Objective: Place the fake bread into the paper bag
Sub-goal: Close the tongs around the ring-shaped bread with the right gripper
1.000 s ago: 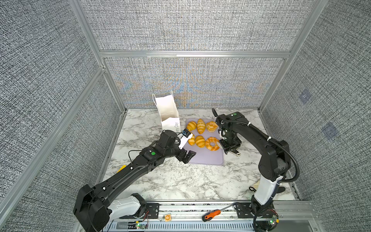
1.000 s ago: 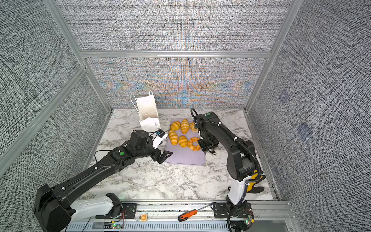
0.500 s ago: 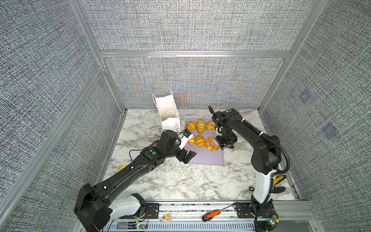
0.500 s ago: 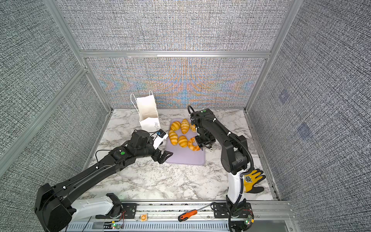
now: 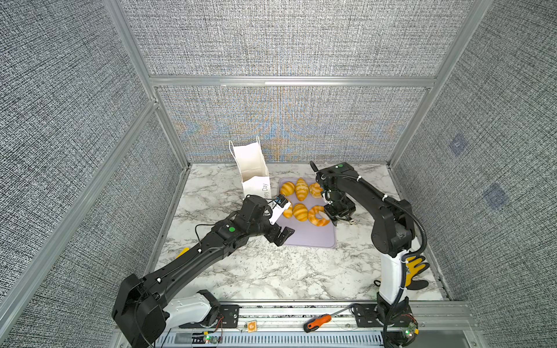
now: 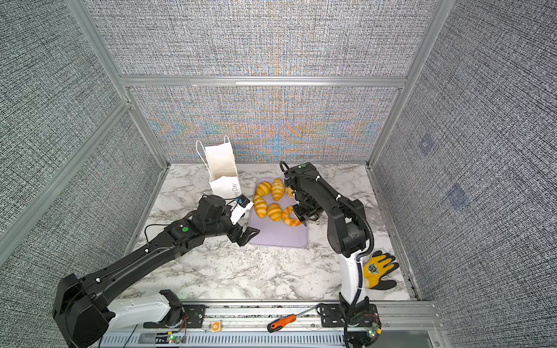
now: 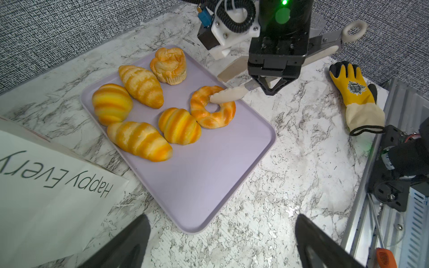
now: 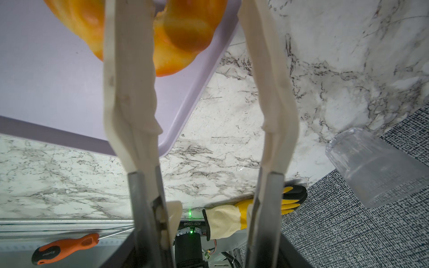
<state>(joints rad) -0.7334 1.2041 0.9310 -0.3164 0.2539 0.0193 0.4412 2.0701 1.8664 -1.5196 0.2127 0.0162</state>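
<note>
In both top views the bag (image 5: 250, 162) stands upper left of the tray (image 5: 310, 238); the ring (image 5: 318, 215) lies just left of the right gripper (image 5: 330, 215).

Left wrist: the left gripper (image 7: 220, 246) gapes wide. The right jaws are part-spread astride the ring's rim, unclamped.

Right wrist: the rim sits between the fingers (image 8: 130, 81), top centre.

The tray (image 7: 209, 176) is bare on its near half; 6 pieces of fake bread (image 7: 139, 141) crowd the far half. The paper bag (image 5: 251, 165) stands just beside it, mouth open.
</note>
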